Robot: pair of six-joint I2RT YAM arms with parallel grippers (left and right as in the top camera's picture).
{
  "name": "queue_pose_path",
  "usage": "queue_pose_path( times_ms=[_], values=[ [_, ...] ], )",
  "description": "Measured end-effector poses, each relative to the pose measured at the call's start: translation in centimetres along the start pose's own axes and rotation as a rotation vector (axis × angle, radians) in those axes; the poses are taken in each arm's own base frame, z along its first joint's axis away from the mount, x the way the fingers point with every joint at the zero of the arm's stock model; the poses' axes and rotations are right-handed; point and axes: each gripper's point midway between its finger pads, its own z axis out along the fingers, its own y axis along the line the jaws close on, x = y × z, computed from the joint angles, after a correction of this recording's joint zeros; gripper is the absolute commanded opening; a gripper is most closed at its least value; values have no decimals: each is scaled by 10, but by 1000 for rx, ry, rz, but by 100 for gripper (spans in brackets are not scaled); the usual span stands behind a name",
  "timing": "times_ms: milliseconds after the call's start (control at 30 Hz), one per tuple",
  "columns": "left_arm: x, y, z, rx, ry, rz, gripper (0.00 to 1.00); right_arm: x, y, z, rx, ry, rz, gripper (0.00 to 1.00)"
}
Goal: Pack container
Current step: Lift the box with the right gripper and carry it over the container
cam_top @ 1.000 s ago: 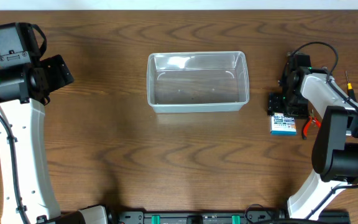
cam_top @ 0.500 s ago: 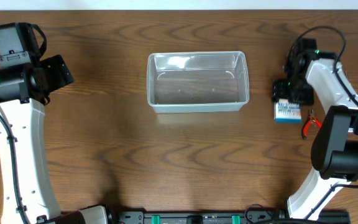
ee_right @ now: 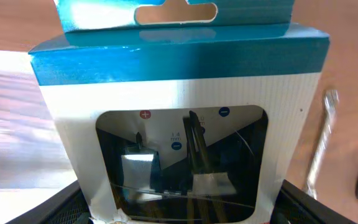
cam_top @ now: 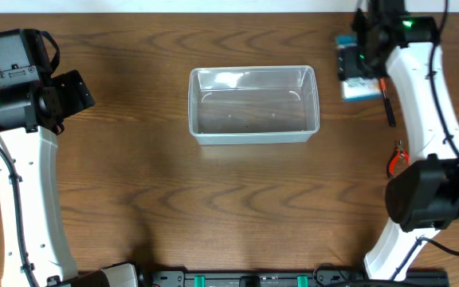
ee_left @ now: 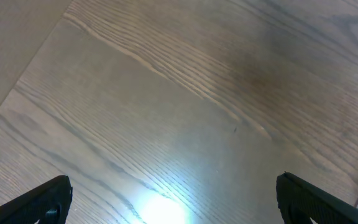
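1. Showing an early stage of packing: the container [cam_top: 252,137], a clear rectangular bin, stands at the middle of the worktop [cam_top: 213,207], toward its far side, and nothing can be seen inside it
2. The right tool [cam_top: 362,54] is clamped across the sides of a blue-and-white box [ee_right: 178,78]; its jaws stand wide apart only because the box between them is wide. The wrist view shows the box upright in the grasp, hang-tab uppermost, with small parts behind its front window
3. In the overhead view the box hangs just beside the far right corner of the container, outside the rim and not over the interior. It appears raised off the worktop, though its height cannot be read
4. The left tool [ee_left: 174,198] is spread wide with nothing between its fingers. It looks down on bare wood at the left side, well apart from the container
5. A slim dark tool [cam_top: 387,102] and a pair of red-handled pliers [cam_top: 397,159] lie on the worktop to the right of the container, apart from it and from each other
6. Judged progress: no item is packed yet, and the first one is in the grasp but not delivered. What is left is to bring the box over the bin, lower it inside and let go; the loose hand tools probably follow
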Motion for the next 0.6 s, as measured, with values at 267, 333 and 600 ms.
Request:
queue_pose_path(
  times_ms=[267, 333, 600],
  values=[
    [0, 0, 0, 0, 0, 0, 98, -23, 114, -23, -104, -139, -212, 69],
    [0, 0, 0, 0, 0, 0, 98, -25, 141, -29, -133, -176, -276, 69],
    [0, 0, 0, 0, 0, 0, 98, -25, 208, -42, -196, -271, -469, 71]
  ],
)
